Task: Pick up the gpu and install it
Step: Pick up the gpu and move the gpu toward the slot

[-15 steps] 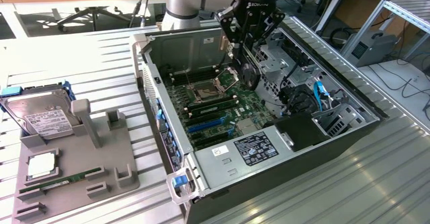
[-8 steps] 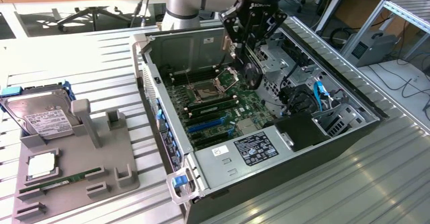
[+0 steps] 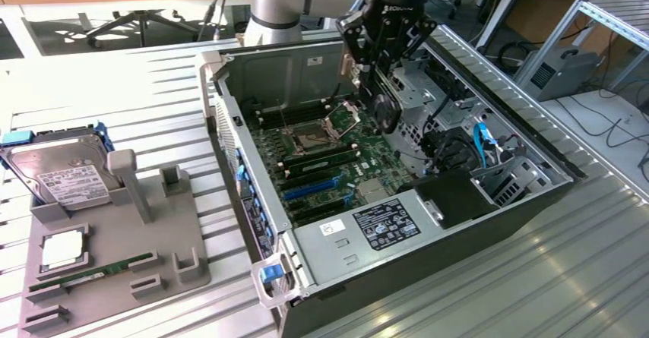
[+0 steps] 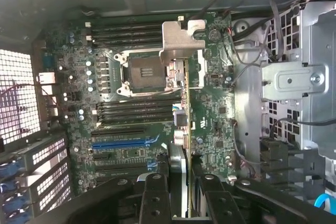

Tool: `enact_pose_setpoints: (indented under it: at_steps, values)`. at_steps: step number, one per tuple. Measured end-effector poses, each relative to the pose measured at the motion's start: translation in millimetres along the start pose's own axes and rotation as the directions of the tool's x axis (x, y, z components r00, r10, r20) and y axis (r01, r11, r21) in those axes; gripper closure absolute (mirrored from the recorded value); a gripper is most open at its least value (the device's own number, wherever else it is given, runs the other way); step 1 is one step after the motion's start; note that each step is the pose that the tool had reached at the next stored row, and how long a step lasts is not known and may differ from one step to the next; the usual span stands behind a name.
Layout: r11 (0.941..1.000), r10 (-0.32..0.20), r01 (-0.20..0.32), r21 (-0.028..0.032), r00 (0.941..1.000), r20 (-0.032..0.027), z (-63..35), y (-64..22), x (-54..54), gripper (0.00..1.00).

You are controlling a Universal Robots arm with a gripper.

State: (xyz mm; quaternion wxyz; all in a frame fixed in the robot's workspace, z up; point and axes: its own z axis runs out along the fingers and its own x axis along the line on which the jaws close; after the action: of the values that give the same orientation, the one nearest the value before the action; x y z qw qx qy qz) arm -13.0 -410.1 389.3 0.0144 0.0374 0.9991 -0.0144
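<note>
The gpu (image 3: pixel 384 108), a dark card with a round fan, hangs upright above the motherboard (image 3: pixel 319 159) inside the open computer case (image 3: pixel 426 239). My gripper (image 3: pixel 379 63) is shut on the card's upper edge. In the wrist view I look down the card edge-on (image 4: pixel 186 114), with its silver bracket (image 4: pixel 181 43) at the far end over the CPU socket area. The black fingers (image 4: pixel 155 198) clamp the card from both sides. The blue expansion slot (image 4: pixel 123 142) lies off to one side of the card, and the card is clear of the board.
In the exterior view, a grey holder (image 3: pixel 112 277) at the left carries a hard drive (image 3: pixel 61 175), a CPU (image 3: pixel 63 248) and a green RAM stick (image 3: pixel 91 273). Case walls, a metal drive cage (image 3: pixel 512 178) and blue cables (image 3: pixel 485 142) surround the board.
</note>
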Motion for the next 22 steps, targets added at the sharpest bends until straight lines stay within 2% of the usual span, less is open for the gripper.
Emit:
enact_pose_setpoints:
  at_steps: [14,22]
  values:
    - [1.0000,0.000,0.000,0.0019,1.0000,0.0002,6.7,6.9,-16.9,0.73]
    - [1.0000,0.000,0.000,0.0020,1.0000,0.0001,11.9,7.4,-17.0,0.73]
